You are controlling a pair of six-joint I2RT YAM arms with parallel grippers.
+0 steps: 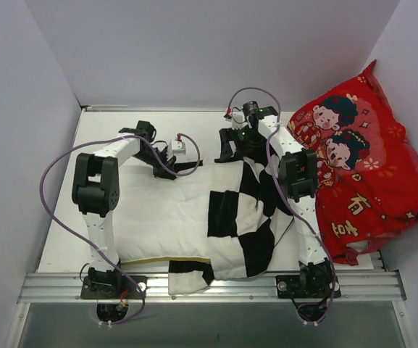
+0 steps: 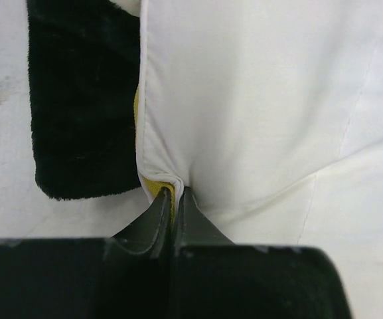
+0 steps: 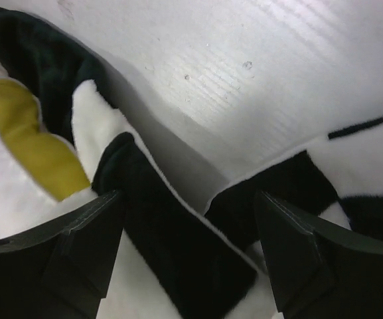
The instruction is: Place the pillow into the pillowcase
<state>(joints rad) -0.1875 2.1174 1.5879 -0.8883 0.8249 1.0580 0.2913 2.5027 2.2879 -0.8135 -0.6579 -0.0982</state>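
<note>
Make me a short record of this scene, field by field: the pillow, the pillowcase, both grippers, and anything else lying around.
pillow: red with cartoon figures, lying at the far right, outside the pillowcase
pillowcase: black-and-white checks, rumpled, flat on the table with no pillow in it
left gripper: jaws shut on the pillowcase's yellow-banded edge
right gripper: jaws open, over a fold of the pillowcase
other things: none in view
task state: all of the pillow is still outside the pillowcase

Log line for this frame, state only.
left gripper: shut on pillowcase edge | right gripper: open over pillowcase | pillow: not yet in pillowcase
</note>
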